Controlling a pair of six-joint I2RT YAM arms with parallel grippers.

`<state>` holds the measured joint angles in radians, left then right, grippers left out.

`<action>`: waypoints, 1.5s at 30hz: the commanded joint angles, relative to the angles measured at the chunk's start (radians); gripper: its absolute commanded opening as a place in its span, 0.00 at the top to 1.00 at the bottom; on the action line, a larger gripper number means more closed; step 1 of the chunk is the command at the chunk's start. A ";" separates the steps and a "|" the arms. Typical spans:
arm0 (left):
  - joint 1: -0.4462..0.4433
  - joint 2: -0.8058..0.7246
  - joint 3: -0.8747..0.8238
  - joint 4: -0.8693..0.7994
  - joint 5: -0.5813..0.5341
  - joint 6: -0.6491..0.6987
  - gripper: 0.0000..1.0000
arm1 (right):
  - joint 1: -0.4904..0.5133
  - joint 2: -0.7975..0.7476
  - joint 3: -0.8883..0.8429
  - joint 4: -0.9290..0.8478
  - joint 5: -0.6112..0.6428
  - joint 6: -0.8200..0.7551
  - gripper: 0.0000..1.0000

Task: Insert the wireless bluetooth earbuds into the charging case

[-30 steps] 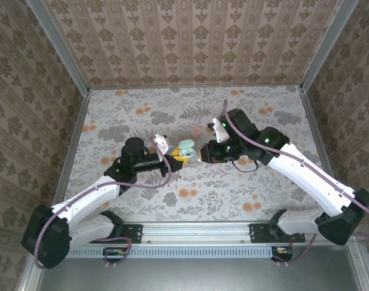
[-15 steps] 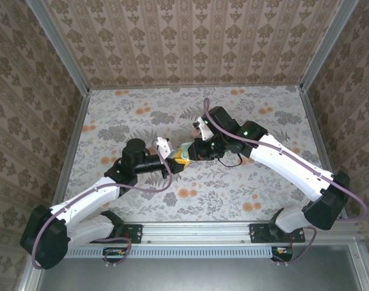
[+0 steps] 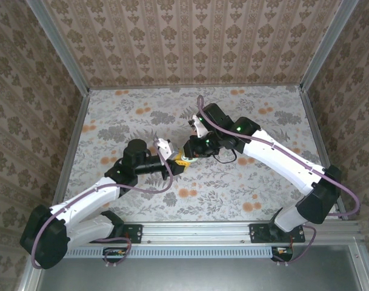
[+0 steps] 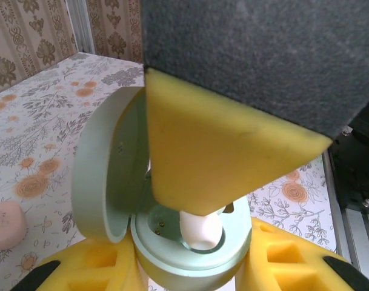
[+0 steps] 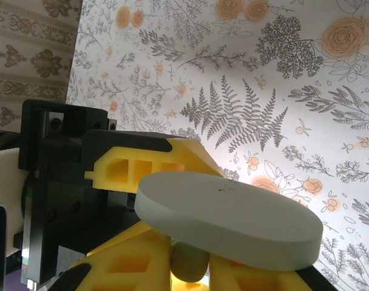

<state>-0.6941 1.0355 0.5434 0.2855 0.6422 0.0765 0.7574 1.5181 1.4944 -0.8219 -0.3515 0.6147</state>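
Note:
A mint-green charging case (image 4: 163, 257) sits between the yellow fingers of my left gripper (image 4: 191, 274), which is shut on it. The case's lid (image 4: 105, 176) stands open to the left. In the left wrist view, a yellow finger (image 4: 214, 151) of my right gripper reaches down from above and holds a small white earbud (image 4: 201, 230), whose tip is inside a socket of the case. In the right wrist view my right gripper (image 5: 190, 270) is shut on the earbud (image 5: 189, 262), just under the lid (image 5: 232, 224). From above, the left gripper (image 3: 179, 160) and right gripper (image 3: 189, 152) meet mid-table.
A pink rounded object (image 4: 3, 224) lies on the floral surface to the left of the case. The left gripper's black body (image 5: 51, 182) is close in front of the right fingers. Patterned walls enclose the table on three sides.
My right arm has swung left and brought the earbud down onto the open case. The left gripper has edged slightly nearer, still holding the case.

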 commanded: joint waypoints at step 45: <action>-0.012 -0.029 0.012 0.013 -0.037 0.014 0.84 | 0.028 0.073 0.095 -0.117 0.054 -0.043 0.72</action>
<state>-0.6968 1.0214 0.5434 0.2687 0.6010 0.0841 0.7753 1.5734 1.5692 -0.8921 -0.3134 0.5865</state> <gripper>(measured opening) 0.335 0.269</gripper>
